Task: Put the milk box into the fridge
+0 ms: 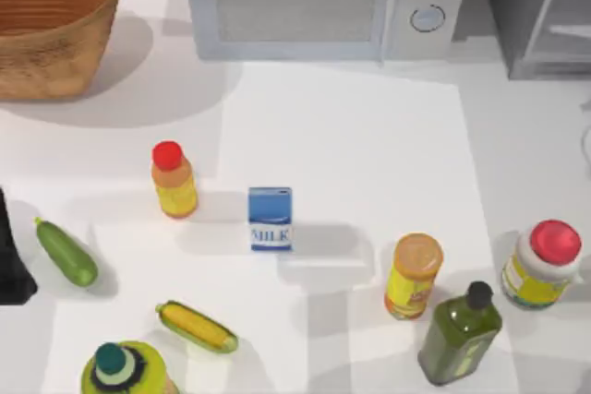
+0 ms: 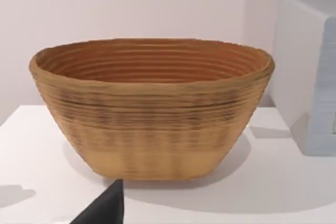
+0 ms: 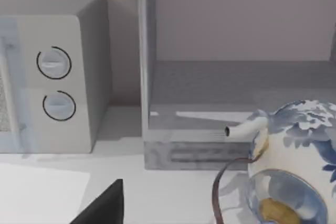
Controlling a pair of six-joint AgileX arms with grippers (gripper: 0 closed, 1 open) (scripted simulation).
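Note:
The milk box (image 1: 271,219), blue on top and white below with "MILK" on it, stands upright near the middle of the table, with nothing touching it. At the back right corner is the grey fridge (image 1: 536,16); the right wrist view looks into the fridge (image 3: 236,87) and shows its inner floor. My left gripper (image 1: 11,269) is a dark shape parked at the table's left edge, far from the carton; its dark tip (image 2: 105,209) faces the basket. A dark tip of my right gripper (image 3: 105,205) points toward the fridge and microwave.
A wicker basket (image 1: 51,29) sits back left and a white microwave (image 1: 323,2) back centre. Around the carton are a yellow red-capped bottle (image 1: 174,182), a cucumber (image 1: 66,252), a corn cob (image 1: 196,327), an orange-lidded can (image 1: 413,276), an olive bottle (image 1: 460,334) and a red-lidded jar (image 1: 543,265). A blue-and-white teapot (image 3: 294,166) stands before the fridge.

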